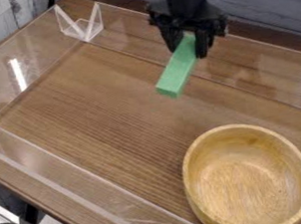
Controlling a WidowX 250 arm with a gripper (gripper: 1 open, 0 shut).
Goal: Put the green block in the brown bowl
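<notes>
My gripper (188, 42) hangs over the upper middle of the wooden table, shut on the top end of the green block (177, 69). The block is a long bright green bar that slants down and to the left, lifted off the table. The brown bowl (248, 182), light tan wood with a thick rim, sits empty at the lower right, well below and to the right of the block.
Clear plastic walls (16, 72) ring the wooden table (99, 109). A small clear plastic stand (81, 24) sits at the back left. The table's front edge runs along the lower left.
</notes>
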